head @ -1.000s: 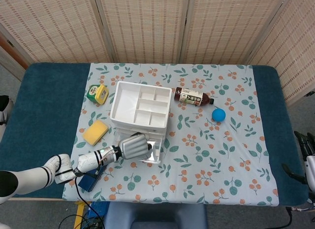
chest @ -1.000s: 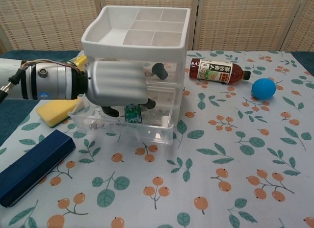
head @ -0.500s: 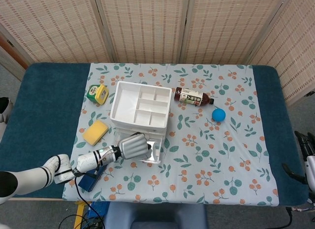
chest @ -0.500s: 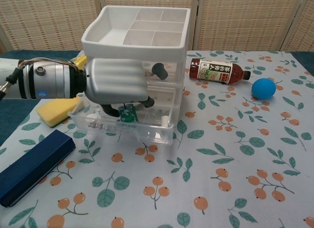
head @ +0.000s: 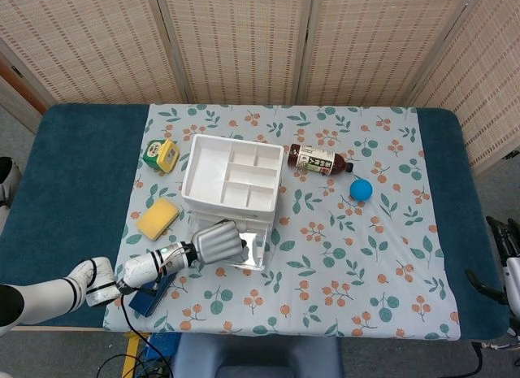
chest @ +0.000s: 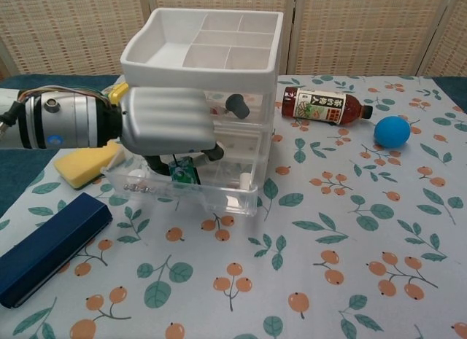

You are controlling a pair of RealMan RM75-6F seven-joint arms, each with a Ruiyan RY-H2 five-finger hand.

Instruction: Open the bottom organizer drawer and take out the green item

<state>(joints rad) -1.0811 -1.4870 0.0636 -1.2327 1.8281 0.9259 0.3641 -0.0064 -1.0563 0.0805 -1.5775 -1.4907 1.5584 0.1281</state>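
Nearest to us, left of the organizer [chest: 211,62], a dark blue case [chest: 47,248] lies flat on the flowered cloth [chest: 328,266]. The organizer's bottom drawer [chest: 219,197] is pulled out toward us. Our left hand [chest: 164,127] reaches over that open drawer, its dark fingertips [chest: 208,154] curled down, and the green item [chest: 179,173] sits just under them, above the drawer floor; it looks pinched, though we cannot tell the grip for certain. Small white and metal bits [chest: 135,182] lie in the drawer's left end. Left of the organizer, partly behind the forearm, rests a yellow sponge [chest: 76,168]. Right of the organizer a brown bottle [chest: 321,106] lies on its side, and a blue ball [chest: 392,131] sits beyond it. From the head view, a small green and yellow box [head: 161,154] stands at the organizer's far left corner. Our right hand is at the right edge of that view.
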